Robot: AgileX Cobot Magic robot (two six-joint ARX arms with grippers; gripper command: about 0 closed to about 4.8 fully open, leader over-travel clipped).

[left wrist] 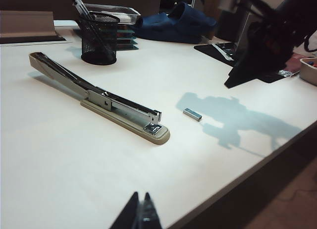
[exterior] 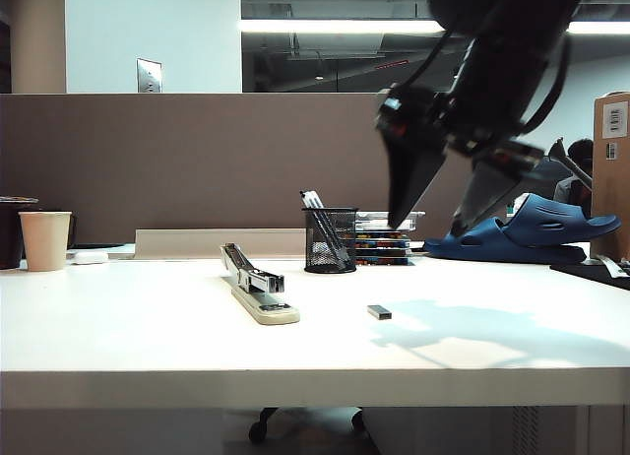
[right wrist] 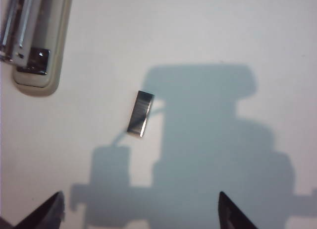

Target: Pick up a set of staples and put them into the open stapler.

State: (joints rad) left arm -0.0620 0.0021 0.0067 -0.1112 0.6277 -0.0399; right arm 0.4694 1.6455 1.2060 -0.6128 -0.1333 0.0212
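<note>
The set of staples, a small dark metal bar, lies flat on the white table just right of the stapler. The long cream stapler lies open, its top arm raised toward the back and the silver magazine exposed. My right gripper hangs high above the table, over and to the right of the staples, jaws wide open and empty. My left gripper hovers over the near table edge, far from both, with its dark fingertips pressed together and nothing between them.
A black mesh pen cup stands behind the stapler, with a stack of clear boxes and a blue shoe to its right. A paper cup is at the far left. A grey partition backs the table.
</note>
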